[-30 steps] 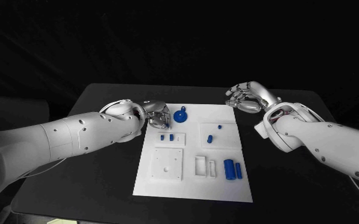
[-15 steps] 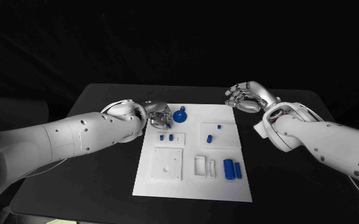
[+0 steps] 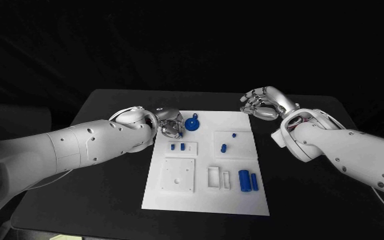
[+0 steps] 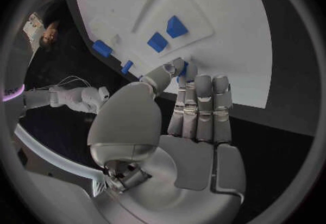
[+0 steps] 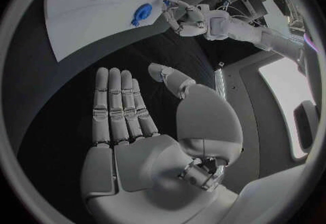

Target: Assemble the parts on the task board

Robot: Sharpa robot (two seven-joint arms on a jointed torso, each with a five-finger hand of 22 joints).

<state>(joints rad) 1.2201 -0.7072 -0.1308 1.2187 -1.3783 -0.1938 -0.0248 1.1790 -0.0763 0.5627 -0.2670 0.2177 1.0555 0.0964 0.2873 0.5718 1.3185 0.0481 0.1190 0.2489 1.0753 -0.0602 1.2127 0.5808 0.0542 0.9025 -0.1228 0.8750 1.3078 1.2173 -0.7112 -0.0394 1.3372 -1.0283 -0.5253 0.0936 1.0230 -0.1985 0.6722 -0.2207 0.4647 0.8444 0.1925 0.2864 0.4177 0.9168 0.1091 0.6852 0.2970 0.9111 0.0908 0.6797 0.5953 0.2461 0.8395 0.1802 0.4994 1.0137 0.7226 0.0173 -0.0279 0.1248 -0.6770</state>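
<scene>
While the white task board [image 3: 210, 165] lies at the centre of the black counter [image 3: 104, 195], the robot's left hand [image 3: 168, 123] hovers over the board's 10 o'clock corner, thumb and fingertips drawn together just beside a round blue part [image 3: 192, 123]; whether they touch or pinch it cannot be told. Its white arm reaches in from 9 o'clock. The right hand [image 3: 264, 103] hangs off the board's 1 o'clock corner, above bare counter, fingers straight and side by side, grasping nothing. Small blue parts [image 3: 182, 147] sit mid-board, and two blue cylinders [image 3: 249, 181] rest near its 5 o'clock corner.
</scene>
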